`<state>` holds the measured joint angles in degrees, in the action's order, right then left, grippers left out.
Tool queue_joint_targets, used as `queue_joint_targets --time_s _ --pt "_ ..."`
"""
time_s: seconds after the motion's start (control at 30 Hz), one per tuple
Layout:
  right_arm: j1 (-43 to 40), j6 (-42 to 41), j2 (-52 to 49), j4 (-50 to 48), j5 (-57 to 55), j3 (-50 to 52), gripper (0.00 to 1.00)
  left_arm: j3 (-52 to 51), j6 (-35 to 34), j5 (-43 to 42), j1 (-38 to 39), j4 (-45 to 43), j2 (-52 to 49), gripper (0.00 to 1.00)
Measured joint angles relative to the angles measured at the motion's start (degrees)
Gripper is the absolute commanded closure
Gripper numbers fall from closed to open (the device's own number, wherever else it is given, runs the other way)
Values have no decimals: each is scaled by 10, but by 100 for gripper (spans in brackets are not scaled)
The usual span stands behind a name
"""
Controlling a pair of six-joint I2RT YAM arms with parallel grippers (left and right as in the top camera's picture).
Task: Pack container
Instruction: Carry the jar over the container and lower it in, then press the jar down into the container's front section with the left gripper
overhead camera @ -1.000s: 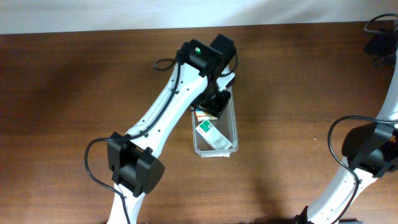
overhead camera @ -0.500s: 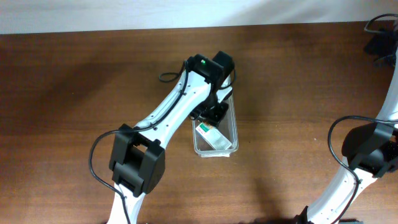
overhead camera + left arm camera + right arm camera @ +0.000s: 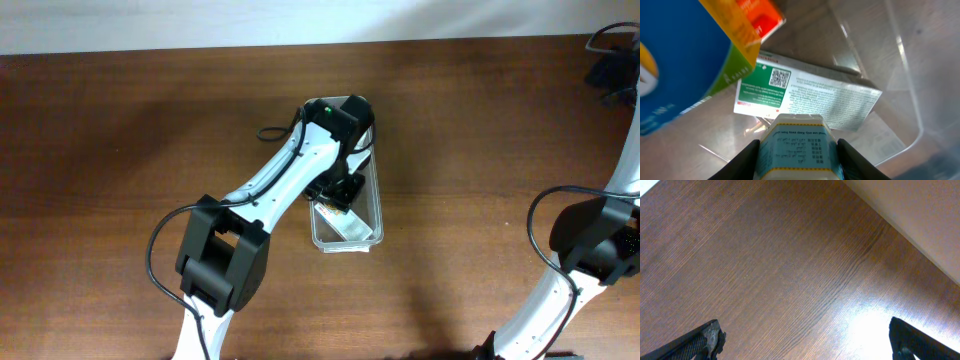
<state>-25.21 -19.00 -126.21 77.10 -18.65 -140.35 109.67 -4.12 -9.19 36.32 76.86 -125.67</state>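
The clear plastic container (image 3: 368,236) lies lengthwise at the table's middle; its wall shows in the left wrist view (image 3: 910,90). My left gripper (image 3: 338,192) is down inside it, shut on a small light-blue box (image 3: 796,145) with fine print. A white and green box (image 3: 805,92) lies flat on the container's floor just beyond, also visible from overhead (image 3: 345,220). A blue, green and orange box (image 3: 695,55) stands at the upper left. My right gripper (image 3: 805,340) is open and empty over bare table.
The right arm (image 3: 590,240) stands at the table's right edge with its gripper and cable at the far right corner. A white wall strip (image 3: 200,25) borders the table's far edge.
My left gripper has moved toward the near end of the container and lower into it, carrying the small light-blue box. The right arm has not moved.
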Motion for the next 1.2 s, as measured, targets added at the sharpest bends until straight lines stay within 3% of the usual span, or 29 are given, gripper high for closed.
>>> queue_joint_targets --time_s 1.2 --pt "0 0 0 0 0 0 2 -6 0 -1 0 -15 0 56"
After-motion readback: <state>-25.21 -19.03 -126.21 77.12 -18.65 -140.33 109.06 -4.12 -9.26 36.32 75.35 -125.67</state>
